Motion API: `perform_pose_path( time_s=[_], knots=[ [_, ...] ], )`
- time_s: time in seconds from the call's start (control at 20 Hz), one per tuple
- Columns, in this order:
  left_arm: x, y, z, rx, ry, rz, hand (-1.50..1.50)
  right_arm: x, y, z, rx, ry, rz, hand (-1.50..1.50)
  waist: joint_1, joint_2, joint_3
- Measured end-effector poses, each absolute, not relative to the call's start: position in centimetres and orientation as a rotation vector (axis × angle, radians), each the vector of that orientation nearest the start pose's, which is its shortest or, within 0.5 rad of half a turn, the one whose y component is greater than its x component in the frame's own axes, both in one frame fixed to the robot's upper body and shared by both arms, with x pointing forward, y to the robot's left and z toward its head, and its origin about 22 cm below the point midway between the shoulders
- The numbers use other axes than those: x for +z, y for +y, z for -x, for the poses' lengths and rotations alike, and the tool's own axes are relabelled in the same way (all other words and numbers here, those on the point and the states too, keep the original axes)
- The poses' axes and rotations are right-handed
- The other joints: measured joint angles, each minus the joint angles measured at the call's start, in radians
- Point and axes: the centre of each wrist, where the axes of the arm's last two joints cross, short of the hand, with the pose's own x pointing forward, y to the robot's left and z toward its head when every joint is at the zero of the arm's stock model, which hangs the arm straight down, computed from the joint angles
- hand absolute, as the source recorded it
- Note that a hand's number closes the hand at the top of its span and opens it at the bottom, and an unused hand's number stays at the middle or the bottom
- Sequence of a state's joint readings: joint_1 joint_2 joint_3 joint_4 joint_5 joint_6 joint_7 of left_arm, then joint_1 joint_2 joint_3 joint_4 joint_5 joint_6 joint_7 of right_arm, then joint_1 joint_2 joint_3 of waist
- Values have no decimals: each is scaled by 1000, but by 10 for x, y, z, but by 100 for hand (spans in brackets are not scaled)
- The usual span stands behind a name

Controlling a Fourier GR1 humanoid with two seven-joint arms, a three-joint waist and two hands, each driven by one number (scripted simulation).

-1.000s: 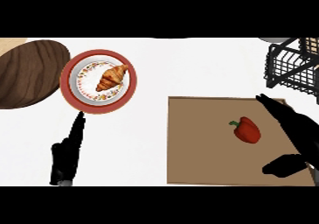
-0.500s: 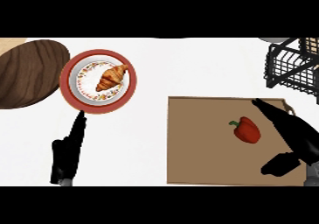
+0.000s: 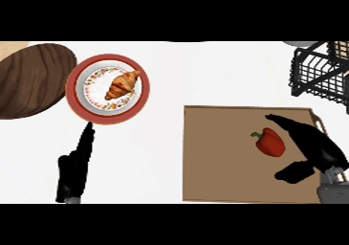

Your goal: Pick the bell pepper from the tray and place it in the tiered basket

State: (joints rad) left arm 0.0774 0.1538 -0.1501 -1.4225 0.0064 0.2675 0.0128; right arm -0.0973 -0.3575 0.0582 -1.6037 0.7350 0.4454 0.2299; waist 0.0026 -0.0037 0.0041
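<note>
- Two hands in view: right hand (image 3: 311,146) open over the tray (image 3: 219,158), fingers straight, thumb spread, holding nothing.
- Bell pepper (image 3: 271,142) lies on tray, just beside the fingers.
- Left hand (image 3: 74,167) open, resting lower left.

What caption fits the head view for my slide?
Open right hand beside the red bell pepper on the tray, wire basket beyond.

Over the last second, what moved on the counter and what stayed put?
The right hand moved left across the tray, closing in on the bell pepper; it has not grasped it. The pepper, the croissant plate, the tiered basket and the left hand stayed put.
</note>
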Motion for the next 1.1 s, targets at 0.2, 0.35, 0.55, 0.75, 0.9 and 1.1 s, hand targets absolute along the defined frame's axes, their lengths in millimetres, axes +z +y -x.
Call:
perform_pose_path(
  time_s=[0.2, 0.35, 0.55, 0.75, 0.9, 1.1],
  knots=[
    [-46, 243, -213, -20, -1347, -255, 0, 47, -291, -271, 1098, -1095, 625, 150, 0, -1, -1],
    [-48, 244, -215, -23, -1346, -247, 0, 41, -289, -273, 1105, -1143, 625, 150, -1, -4, -4],
    [-51, 241, -214, -22, -1349, -251, 0, 39, -276, -273, 1155, -1208, 683, 150, -1, -6, -5],
    [-50, 240, -217, -14, -1349, -251, 0, 40, -327, -272, 1165, -1181, 756, 150, -2, -5, -3],
    [-48, 243, -216, -9, -1352, -258, 0, 44, -400, -258, 1152, -1021, 827, 150, -6, 3, -1],
    [-47, 244, -217, -14, -1354, -254, 0, 66, -487, -236, 1070, -923, 896, 150, -1, 8, 2]
  ],
)
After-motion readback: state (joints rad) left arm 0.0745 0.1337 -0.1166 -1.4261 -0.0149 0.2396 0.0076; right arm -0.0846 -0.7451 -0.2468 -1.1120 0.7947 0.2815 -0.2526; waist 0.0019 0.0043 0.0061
